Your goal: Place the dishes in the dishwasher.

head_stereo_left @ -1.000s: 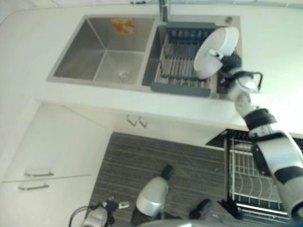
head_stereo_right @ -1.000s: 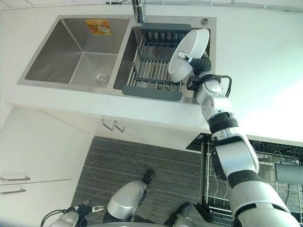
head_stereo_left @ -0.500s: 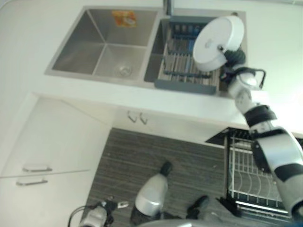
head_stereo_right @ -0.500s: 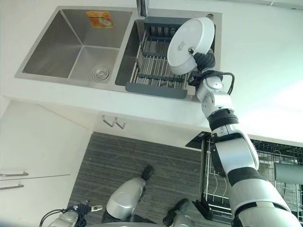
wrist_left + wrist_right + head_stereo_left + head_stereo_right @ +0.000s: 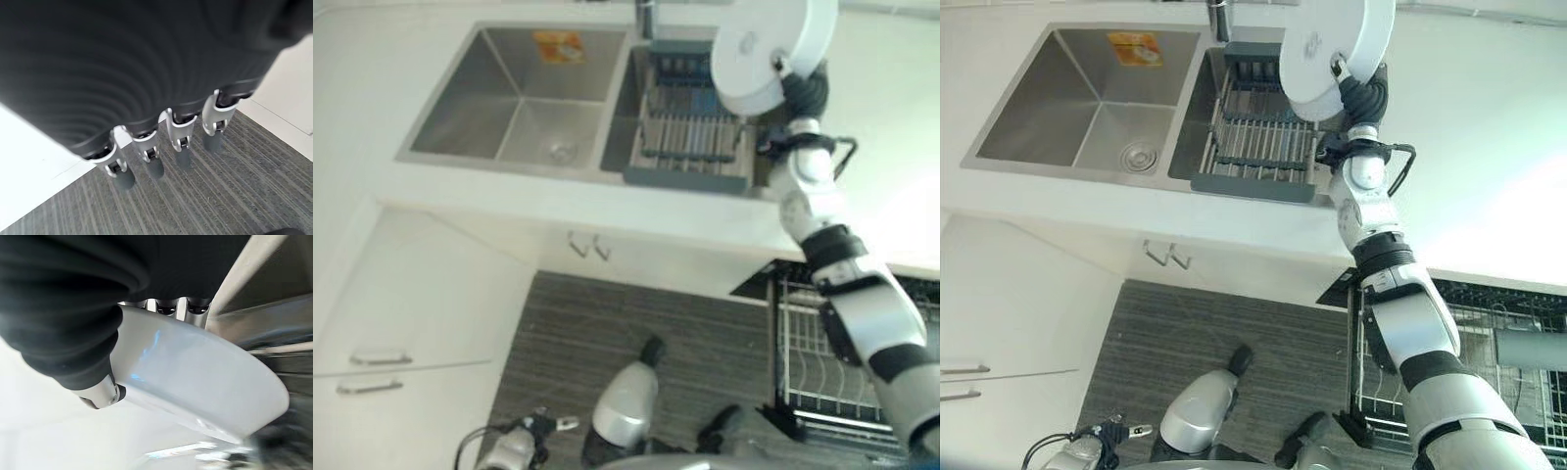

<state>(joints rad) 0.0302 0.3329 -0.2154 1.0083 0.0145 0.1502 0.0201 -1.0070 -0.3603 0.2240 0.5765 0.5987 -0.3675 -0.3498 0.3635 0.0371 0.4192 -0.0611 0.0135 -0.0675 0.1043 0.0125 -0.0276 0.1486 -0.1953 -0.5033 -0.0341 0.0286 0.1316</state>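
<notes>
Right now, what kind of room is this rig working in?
Most likely a home-style kitchen. A white countertop holds a double stainless sink with a dish-drying rack in one basin, and a pulled-out dishwasher rack sits below. The right robot hand holds a white plate above the sink.
</notes>
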